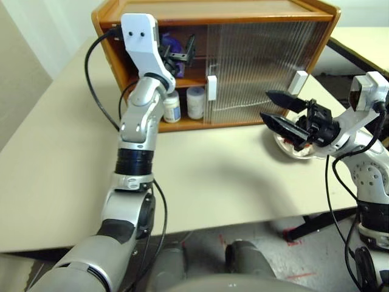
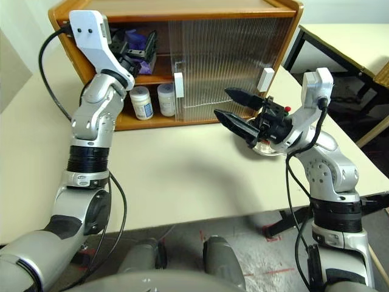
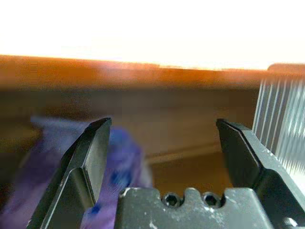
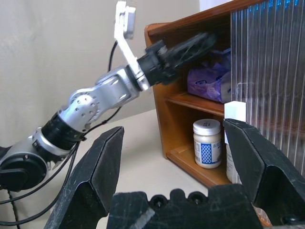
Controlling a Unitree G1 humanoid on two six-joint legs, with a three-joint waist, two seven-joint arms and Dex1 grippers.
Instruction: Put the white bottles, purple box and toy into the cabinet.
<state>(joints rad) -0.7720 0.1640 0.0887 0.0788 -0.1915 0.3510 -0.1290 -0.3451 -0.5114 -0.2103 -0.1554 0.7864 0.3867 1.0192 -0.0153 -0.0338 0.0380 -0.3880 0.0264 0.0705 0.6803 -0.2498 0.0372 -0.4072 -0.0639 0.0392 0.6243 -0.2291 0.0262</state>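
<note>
Left gripper [image 1: 182, 53]: two black fingers spread wide, empty, at the upper shelf of the orange-brown wooden cabinet [image 1: 152, 15].

Lavender-purple tissue box [image 4: 208, 81]: resting on that shelf, just beside the fingers.

Two squat white plastic bottles [image 1: 172, 106]: upright on the bottom level.

Right gripper [image 1: 282, 112]: fingers apart, empty, hovering over a shallow dish [image 1: 289, 148].

Handling note: draw the left arm straight out, clear of the box and the ribbed translucent door [image 1: 261, 67].

Toy: not located.

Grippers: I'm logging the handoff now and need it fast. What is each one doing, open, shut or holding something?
Left gripper: open, holding nothing, at the cabinet's upper shelf by the purple box.
Right gripper: open, holding nothing.
</note>
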